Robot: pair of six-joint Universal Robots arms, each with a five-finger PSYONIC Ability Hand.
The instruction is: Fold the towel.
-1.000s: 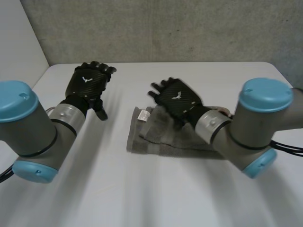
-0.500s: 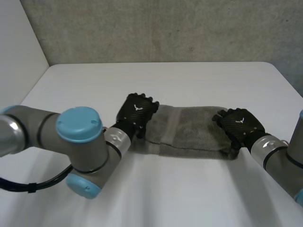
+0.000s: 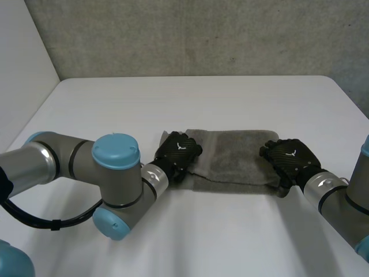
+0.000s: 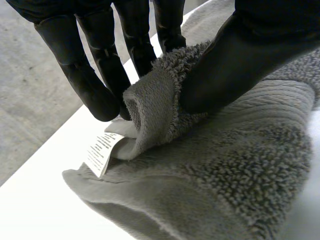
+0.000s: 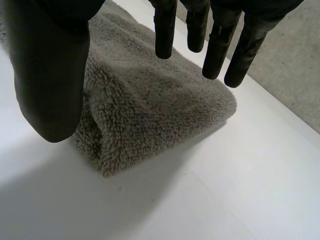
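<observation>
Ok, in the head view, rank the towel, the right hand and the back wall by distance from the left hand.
1. Towel: pinched in the left hand, at its left end.
2. Right hand: at the towel's opposite end.
3. Back wall: beyond the far edge of the table.

A white worktop (image 3: 230,104), smooth and matte, has rounded far corners. Behind its far edge rises a rough grey wall (image 3: 202,34), mottled like bare concrete. A plain pale panel (image 3: 23,52) stands along the worktop's left side, meeting the grey wall. The light is soft and even.
</observation>
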